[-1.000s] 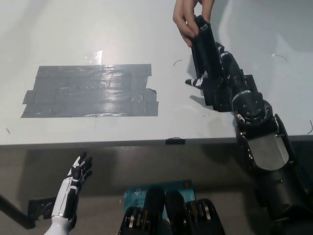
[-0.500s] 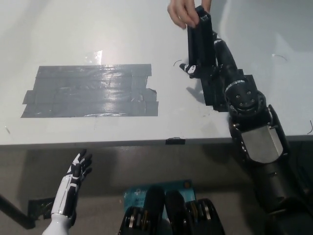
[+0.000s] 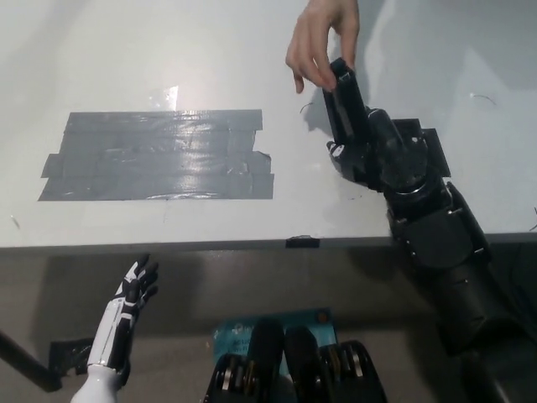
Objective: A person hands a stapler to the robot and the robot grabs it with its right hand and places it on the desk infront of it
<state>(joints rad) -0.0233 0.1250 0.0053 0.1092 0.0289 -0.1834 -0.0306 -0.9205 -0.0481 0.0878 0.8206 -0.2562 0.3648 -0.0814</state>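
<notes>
It looked like a lab: my plain white table (image 3: 168, 50) carried a patch of grey duct tape (image 3: 158, 155).

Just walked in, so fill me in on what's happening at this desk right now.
A handover is under way. A person's hand reaches in from the top and holds the upper end of a black stapler above the white desk. The robot's black right hand is wrapped around the stapler's lower part. The white left hand rests open below the desk edge. A grey duct-tape patch lies on the desk to the left.
</notes>
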